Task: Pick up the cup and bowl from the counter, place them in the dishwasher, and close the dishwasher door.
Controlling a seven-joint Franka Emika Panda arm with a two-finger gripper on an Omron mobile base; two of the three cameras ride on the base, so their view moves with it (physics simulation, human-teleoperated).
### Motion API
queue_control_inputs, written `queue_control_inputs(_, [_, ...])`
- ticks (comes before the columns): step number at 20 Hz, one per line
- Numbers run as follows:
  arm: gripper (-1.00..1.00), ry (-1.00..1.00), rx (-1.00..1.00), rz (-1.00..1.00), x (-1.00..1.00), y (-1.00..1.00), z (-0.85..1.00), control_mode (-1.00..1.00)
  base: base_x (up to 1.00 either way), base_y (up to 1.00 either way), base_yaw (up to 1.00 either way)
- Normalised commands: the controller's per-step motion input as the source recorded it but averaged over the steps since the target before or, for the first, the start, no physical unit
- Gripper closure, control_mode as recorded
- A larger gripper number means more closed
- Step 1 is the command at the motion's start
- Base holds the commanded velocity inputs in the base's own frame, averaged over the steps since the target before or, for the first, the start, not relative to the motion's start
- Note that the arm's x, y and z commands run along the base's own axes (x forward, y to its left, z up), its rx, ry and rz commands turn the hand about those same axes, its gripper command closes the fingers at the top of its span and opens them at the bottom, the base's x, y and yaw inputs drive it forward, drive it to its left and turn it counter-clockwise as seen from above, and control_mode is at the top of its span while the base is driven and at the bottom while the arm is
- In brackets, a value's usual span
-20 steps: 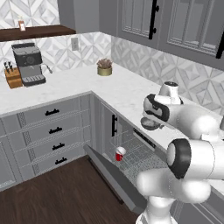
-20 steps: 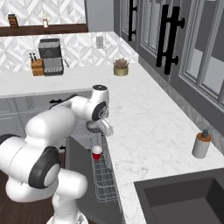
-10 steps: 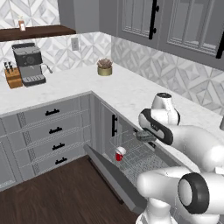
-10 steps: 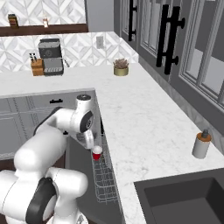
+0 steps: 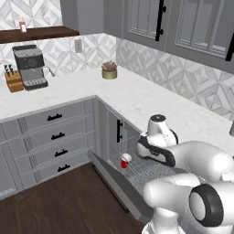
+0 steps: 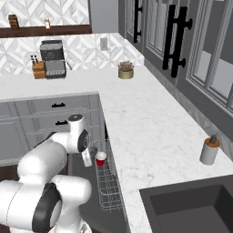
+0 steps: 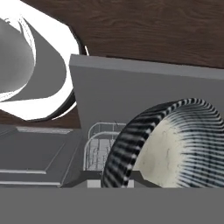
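The red party cup (image 5: pixel 124 160) already stands in the wire rack (image 6: pixel 108 191) of the open dishwasher, while the black-and-white striped bowl (image 7: pixel 175 146) hangs tilted on edge above the lowered dishwasher door (image 5: pixel 119 186), pinched in the gripper's (image 6: pixel 86 158) nearly closed jaws. Judging by this, setting the bowl down and shutting the door remain. The cup itself stands toward the rack's far end; a plant pot (image 5: pixel 109 71) and coffee machine (image 5: pixel 30 66) sit well clear on the marble counter (image 6: pixel 150 136).
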Motion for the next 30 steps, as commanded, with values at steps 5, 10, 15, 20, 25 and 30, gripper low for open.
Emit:
queue_control_inputs(5, [1.00,0.00,-0.02,0.10,0.32,-0.02,-0.62,-1.00,0.00,0.00,0.00])
queue_control_inputs(10, [1.00,0.00,-0.01,0.10,0.11,-0.02,-0.61,-1.00,0.00,0.00,0.00])
queue_control_inputs(15, [1.00,0.00,-0.01,0.03,0.00,0.00,-0.55,-1.00,0.00,0.00,0.00])
queue_control_inputs(20, [1.00,0.00,0.00,0.00,0.00,-0.06,-0.35,-1.00,0.00,0.00,0.00])
queue_control_inputs(25, [1.00,0.00,0.00,-0.01,0.00,-0.05,-0.26,-1.00,0.00,0.00,0.00])
queue_control_inputs(30, [1.00,-0.04,0.00,-0.02,0.00,-0.20,-0.11,-1.00,0.00,0.00,0.00])
